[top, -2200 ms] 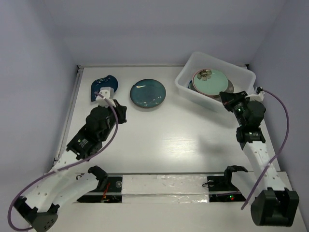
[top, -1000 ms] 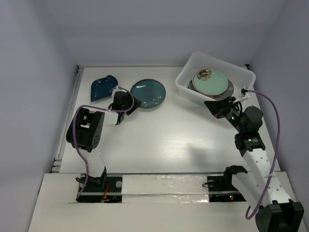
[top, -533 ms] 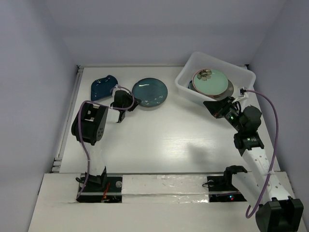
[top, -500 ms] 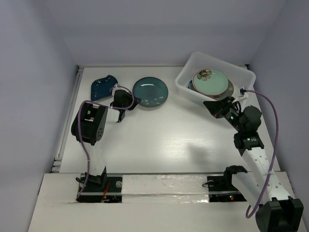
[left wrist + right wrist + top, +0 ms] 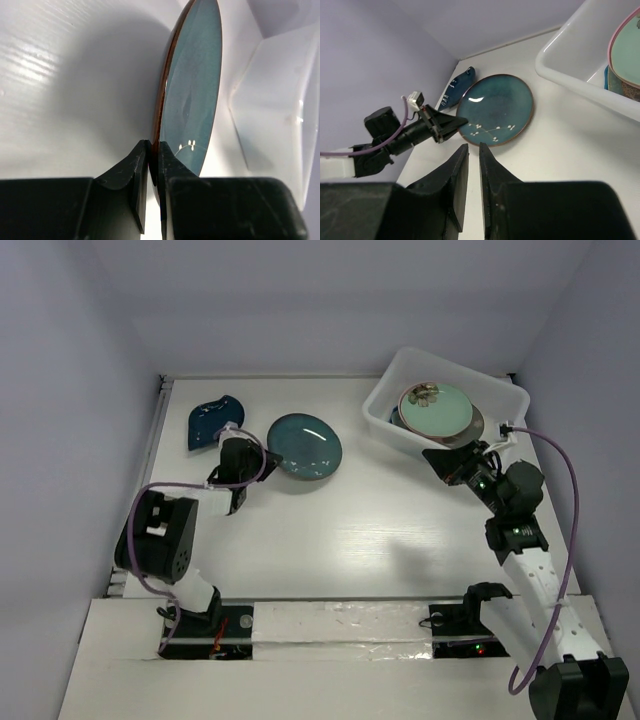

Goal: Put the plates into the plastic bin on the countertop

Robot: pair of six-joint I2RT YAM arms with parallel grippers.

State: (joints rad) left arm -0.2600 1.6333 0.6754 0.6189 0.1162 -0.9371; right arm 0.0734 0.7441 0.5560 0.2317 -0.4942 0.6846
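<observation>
The dark teal plate with small white blossoms is near the back of the countertop. My left gripper is shut on its left rim. In the left wrist view the brown rim runs straight between the two fingers, with a shadow on the surface beside it. The navy leaf-shaped dish lies to the left, behind that gripper. The plastic bin at the back right holds a pale green plate with a pink rim on top of others. My right gripper hovers by the bin's near wall with its jaws a narrow gap apart and nothing between them.
The right wrist view shows the teal plate, the left gripper at its edge, the leaf dish and the bin's rim. Purple walls close in the left, back and right. A taped strip runs along the front edge.
My left gripper has shut on the teal plate's left rim. The plate has shifted slightly toward the near side, and the left arm's elbow has swung left and nearer. The right arm is still.
</observation>
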